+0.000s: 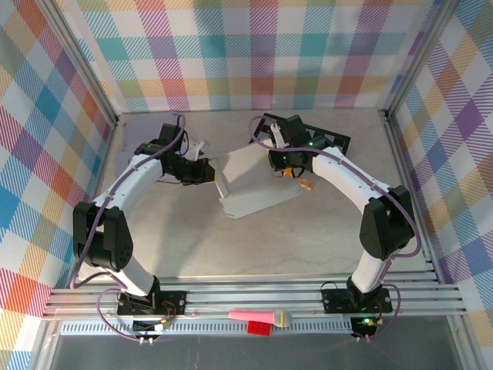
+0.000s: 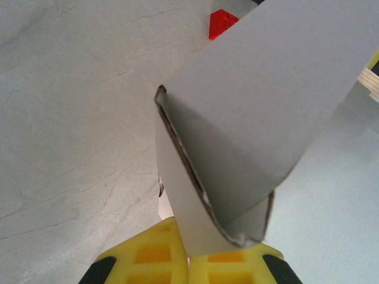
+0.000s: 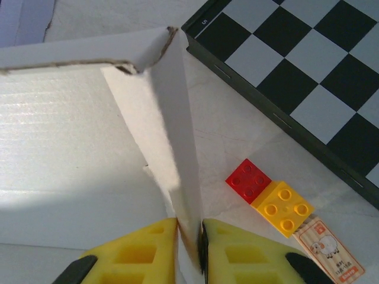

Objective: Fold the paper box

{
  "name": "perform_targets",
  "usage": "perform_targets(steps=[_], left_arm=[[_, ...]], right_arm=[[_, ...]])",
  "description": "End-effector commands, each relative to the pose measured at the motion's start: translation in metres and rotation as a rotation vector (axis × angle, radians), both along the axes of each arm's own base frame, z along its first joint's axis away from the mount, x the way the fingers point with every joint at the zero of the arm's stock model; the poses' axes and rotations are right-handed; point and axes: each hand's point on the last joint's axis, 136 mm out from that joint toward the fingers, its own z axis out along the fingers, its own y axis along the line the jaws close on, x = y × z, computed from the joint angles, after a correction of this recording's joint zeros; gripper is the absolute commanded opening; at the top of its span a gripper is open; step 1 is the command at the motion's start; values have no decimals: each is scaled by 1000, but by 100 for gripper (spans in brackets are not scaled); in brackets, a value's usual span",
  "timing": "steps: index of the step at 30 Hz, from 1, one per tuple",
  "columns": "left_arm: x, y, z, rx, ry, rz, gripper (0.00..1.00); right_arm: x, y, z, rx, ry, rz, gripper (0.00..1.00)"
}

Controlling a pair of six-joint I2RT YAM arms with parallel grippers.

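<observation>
Paper box [image 1: 258,189] is held up above the middle of the table [image 1: 323,247], half open, between the two arms. The left end effector [image 2: 188,255] is clamped on a raised flap at the box's left side. The right end effector [image 3: 189,236] is opening around a thin upright wall on the right side. Just beside it, a red brick [image 3: 249,180] touches a yellow brick [image 3: 284,207], a sheep card [image 3: 325,251] next to them, and a checkerboard [image 3: 308,77] beyond.

Left hand [image 2: 188,255] clamped, right hand [image 3: 189,245] opening.
</observation>
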Motion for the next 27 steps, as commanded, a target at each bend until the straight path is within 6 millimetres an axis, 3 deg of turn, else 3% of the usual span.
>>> perform_targets(steps=[1, 13, 27], left_arm=[[-9, -7, 17, -46, -38, -47, 0], [-11, -8, 17, -48, -40, -52, 0], [-11, -8, 18, -49, -39, -54, 0]], right_arm=[[6, 4, 4, 13, -2, 28, 21], [13, 3, 6, 45, 12, 52, 28], [5, 11, 13, 196, 109, 183, 32]])
